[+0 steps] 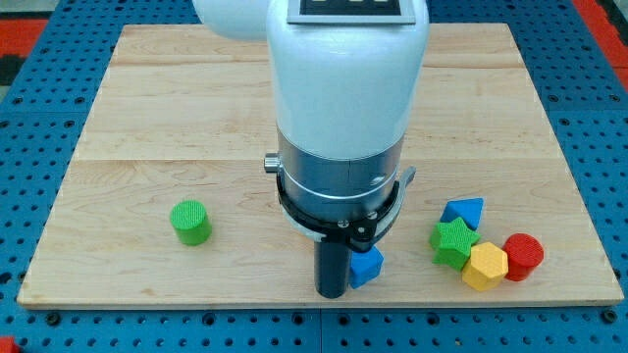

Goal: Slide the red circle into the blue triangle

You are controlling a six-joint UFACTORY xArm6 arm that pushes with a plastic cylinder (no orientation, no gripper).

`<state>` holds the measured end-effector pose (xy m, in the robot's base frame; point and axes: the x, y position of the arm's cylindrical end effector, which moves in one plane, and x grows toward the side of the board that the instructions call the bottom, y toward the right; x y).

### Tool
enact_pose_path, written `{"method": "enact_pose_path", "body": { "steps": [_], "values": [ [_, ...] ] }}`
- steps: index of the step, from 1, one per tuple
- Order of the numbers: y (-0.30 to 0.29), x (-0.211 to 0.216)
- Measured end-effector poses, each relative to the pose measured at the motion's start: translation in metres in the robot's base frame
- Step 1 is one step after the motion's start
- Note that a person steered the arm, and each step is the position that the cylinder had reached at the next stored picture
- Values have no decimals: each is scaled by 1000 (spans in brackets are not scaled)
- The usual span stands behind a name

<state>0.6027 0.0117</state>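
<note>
The red circle (524,256) lies near the view's bottom right, touching the yellow hexagon block (485,266) on its left. The blue triangle (464,212) sits just above and to the left of it, against the green star block (453,241). My rod hangs from the white arm at the bottom middle. My tip (332,292) rests on the board well to the left of this cluster, right beside another blue block (366,266) that is partly hidden by the rod.
A green cylinder (190,222) stands alone at the view's lower left. The wooden board (147,108) ends close below my tip, with blue pegboard around it. The arm's white body hides the board's top middle.
</note>
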Motion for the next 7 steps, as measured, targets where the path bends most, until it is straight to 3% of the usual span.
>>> {"method": "enact_pose_path", "body": {
  "steps": [1, 3, 4, 5, 7],
  "values": [
    [3, 14],
    [204, 16],
    [215, 15],
    [204, -21],
    [246, -39]
  ]
}}
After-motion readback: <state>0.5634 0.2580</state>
